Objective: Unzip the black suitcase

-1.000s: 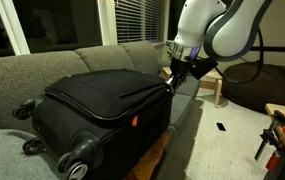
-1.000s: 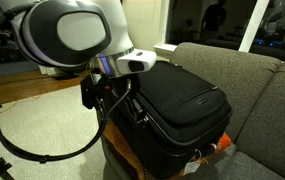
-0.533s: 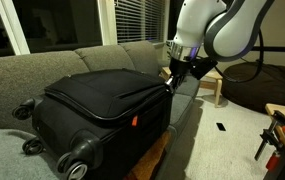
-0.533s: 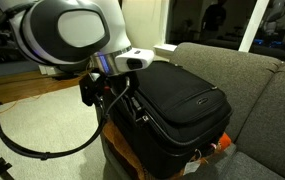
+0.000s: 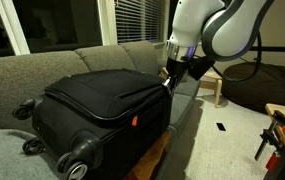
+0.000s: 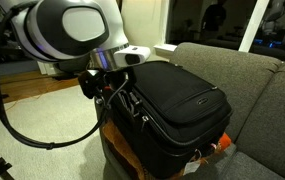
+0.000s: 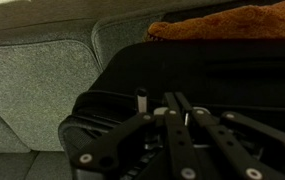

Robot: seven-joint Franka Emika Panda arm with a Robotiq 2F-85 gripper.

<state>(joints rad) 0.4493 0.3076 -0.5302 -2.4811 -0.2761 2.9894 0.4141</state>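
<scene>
Wrist view: the jaws stand pressed together, their tips against the near edge of the black suitcase [image 7: 217,75]. Whether anything is pinched between them cannot be told. A small upright tab [image 7: 142,100] shows on that edge, just beside the tips.

In both exterior views the black suitcase [image 5: 97,105] [image 6: 187,100] lies flat on the grey sofa [image 5: 37,65] [image 6: 257,70], its wheels [image 5: 80,152] at the end away from the jaws. The white arm [image 5: 217,30] [image 6: 72,30] reaches down to the suitcase's upper corner at the sofa's end, jaws touching its side seam. A red tag [image 5: 135,121] sits on the side facing the room.
</scene>
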